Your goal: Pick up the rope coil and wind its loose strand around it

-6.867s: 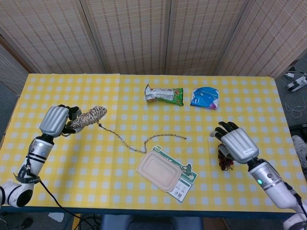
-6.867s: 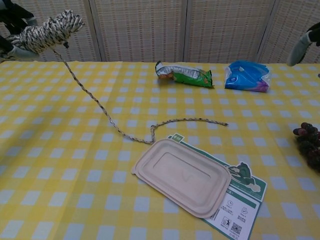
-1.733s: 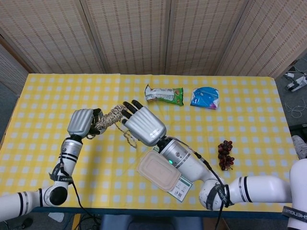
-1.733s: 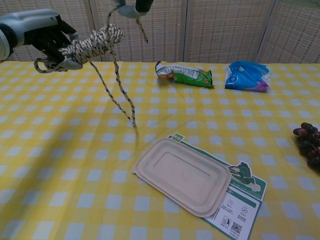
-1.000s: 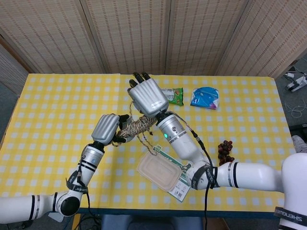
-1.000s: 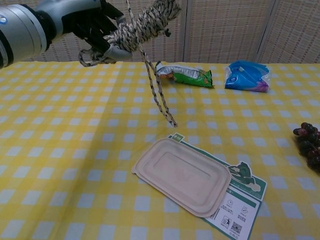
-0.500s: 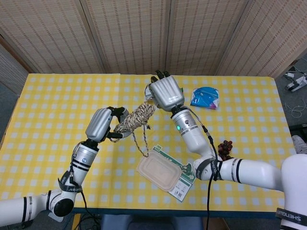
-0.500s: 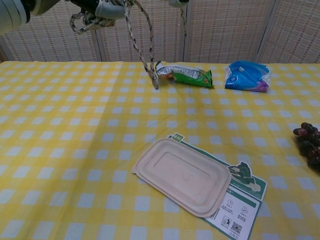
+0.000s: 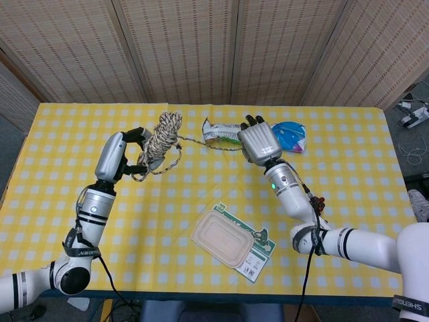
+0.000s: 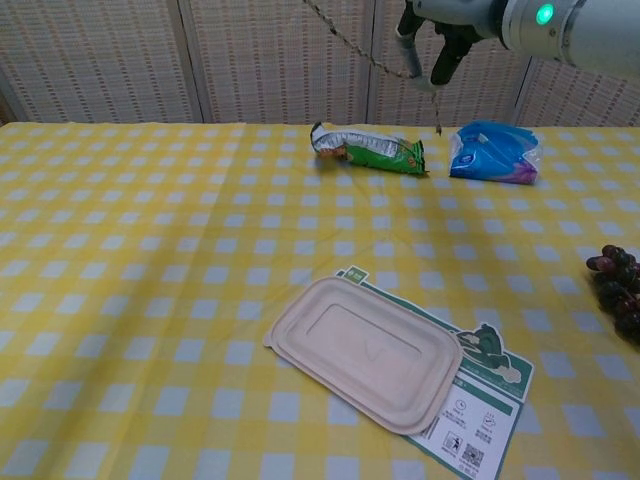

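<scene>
The left hand [image 9: 115, 155] grips the coil [image 9: 161, 137] in its fingers, lifted above the tabletop [image 9: 60, 194] toward its far left part. The strand [image 9: 201, 142] runs taut from the coil to the right hand [image 9: 260, 143], raised near the far edge over the green packet [image 10: 368, 151]. Its fingers [image 10: 444, 52] point forward with the strand between them. A tray [image 9: 222, 239] lies near the front edge, grapes [image 10: 620, 292] at the right.

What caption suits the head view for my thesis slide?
Left hand lifts the rope coil while the right hand draws its loose strand taut.
</scene>
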Controlling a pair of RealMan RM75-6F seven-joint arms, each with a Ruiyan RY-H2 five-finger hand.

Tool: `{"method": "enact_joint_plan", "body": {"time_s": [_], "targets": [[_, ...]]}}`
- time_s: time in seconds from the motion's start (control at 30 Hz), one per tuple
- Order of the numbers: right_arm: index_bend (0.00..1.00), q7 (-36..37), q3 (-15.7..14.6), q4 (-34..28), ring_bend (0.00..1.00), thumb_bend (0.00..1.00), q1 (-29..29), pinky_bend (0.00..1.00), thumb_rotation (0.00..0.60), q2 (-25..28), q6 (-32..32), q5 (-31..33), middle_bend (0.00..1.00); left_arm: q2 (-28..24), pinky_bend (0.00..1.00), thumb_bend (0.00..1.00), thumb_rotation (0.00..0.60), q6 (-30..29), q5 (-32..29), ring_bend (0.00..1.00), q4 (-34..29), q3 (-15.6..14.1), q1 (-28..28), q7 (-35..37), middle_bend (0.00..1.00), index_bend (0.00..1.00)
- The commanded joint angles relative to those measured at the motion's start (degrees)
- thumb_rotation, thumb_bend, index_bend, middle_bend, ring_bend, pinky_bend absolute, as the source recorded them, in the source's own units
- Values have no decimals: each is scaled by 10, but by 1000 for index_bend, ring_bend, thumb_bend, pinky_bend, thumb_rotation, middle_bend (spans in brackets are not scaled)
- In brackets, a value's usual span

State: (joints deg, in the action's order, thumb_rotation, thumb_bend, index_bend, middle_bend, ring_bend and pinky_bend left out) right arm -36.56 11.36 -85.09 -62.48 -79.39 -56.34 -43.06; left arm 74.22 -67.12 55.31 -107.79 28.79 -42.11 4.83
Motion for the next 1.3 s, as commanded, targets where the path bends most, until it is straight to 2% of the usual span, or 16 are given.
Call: {"method": "enact_joint_plan", "body": {"time_s": [0.03,0.5,0.7,1.03,1.3], "targets": [[606,7,-13,3,158,448,11,214,600,-4,6,-17,355,-4,446,246,600,3,-12,573,6,4,0,0,747,773],[608,-20,-74,-33,157,449,39,214,600,-10,18,-95,355,-11,446,246,600,20,-71,574,45,12,-3,3,747,773],[609,-48,-91,-80,158,449,40,214,600,-2,16,-140,355,-4,446,246,600,0,-106,581,62,6,-13,-51,749,774],[610,-120,-73,-181,158,448,22,214,600,21,-2,-157,361,23,446,246,600,-57,-147,584,92,-27,-41,-203,753,776],[621,-151,-32,-243,158,449,2,214,600,33,-29,-178,371,53,446,246,600,-78,-137,584,126,-61,-53,-278,755,777]]}}
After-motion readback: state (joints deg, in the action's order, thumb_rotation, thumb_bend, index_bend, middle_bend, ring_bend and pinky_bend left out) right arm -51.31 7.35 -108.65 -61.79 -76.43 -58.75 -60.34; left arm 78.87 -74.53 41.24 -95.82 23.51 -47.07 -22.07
